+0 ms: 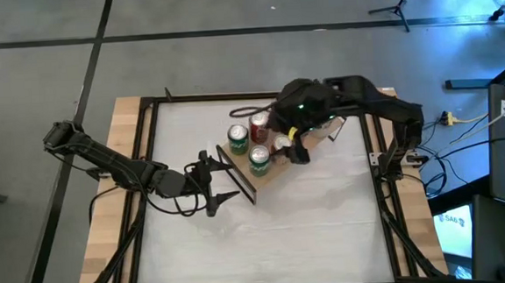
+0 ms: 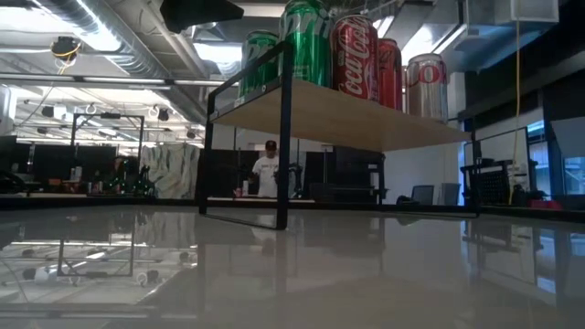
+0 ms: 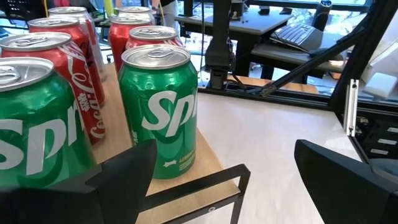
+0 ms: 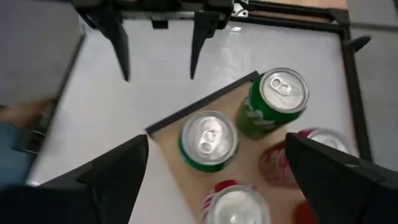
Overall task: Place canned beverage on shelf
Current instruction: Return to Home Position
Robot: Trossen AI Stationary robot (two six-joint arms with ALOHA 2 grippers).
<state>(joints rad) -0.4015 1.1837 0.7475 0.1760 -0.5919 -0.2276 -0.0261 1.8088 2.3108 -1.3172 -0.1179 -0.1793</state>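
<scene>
Seemingly finished: cans are paired on the shelf; left hand, at its 8 o'clock, and right hand above are held open, empty.

- Green cans: two, one green can at the shelf's end and another beside it.
- Red cans: four tops can be counted behind the green pair in the left wrist view, two to a row. The farthest are partly hidden.
- Shelf: one.
- Worktop: one.
- Arms: two, each with one claw, the left claw and the right claw, with two spread fingers apiece.
- Person: one, in the room beyond.
</scene>
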